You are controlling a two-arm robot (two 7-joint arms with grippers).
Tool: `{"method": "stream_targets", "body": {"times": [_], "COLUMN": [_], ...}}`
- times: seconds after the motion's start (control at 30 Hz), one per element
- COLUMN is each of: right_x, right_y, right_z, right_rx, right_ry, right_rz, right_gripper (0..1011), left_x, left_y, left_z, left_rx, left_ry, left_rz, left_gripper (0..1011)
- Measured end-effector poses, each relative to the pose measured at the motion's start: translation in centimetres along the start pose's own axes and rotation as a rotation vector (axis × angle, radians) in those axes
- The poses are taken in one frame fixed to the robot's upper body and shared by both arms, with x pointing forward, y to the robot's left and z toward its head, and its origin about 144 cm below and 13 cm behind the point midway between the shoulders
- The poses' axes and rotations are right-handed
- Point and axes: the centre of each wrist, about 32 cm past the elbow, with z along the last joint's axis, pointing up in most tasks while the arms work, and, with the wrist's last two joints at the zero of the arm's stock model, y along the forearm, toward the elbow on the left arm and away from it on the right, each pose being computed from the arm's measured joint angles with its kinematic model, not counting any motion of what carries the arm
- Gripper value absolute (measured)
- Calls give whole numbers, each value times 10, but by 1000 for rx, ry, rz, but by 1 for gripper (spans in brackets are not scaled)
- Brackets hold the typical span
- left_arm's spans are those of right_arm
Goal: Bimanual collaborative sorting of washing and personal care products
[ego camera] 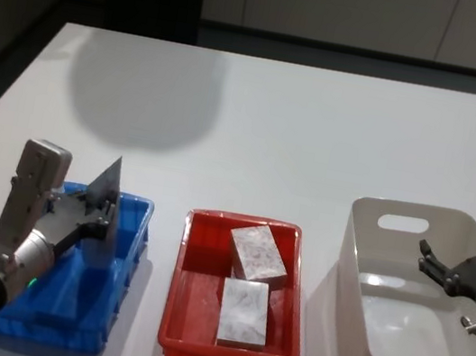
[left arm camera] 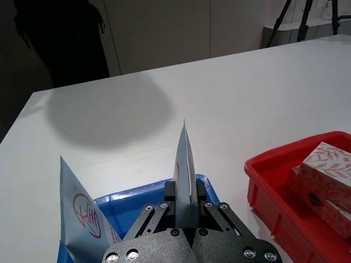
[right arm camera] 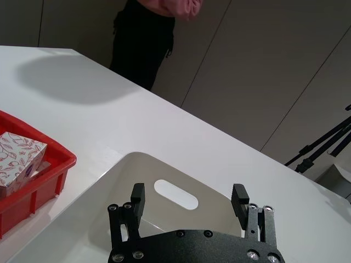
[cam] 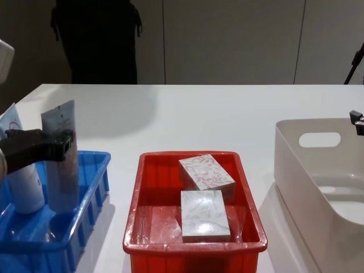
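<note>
Chest view — tube (cam: 62, 185) upright inside blue crate (cam: 101, 177)

The white table (ego camera: 319, 128) carries a blue crate (ego camera: 142, 217), red crate (ego camera: 244, 222) and white tub (ego camera: 357, 248).

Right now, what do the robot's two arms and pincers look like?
Both the left pincer and the right pincer are matte black, flat bodies dotted with silver screw heads, ending in two short squared fingers. The left arm has a pale grey boxy link, a round grey joint and a green light.
</note>
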Motion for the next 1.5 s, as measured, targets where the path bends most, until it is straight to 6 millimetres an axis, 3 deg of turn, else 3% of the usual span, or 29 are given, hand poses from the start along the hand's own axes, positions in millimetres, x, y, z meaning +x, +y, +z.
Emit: {"method": "stream_targets", "body": {"times": [0.73,1.5], "right_x": [0,0], "right_y": [0,0], "right_z": [0,0], "right_rx": [0,0], "right_ry": [0,0], "right_rz": [0,0], "right_gripper": [1001,1001], "left_x": [30,37], "left_y": [31,39], "left_z": [22,31], "left_rx": [-97,-191], "left_ry": [-4,25], "left_rz": [-33,-180], "left_gripper": [194,193]}}
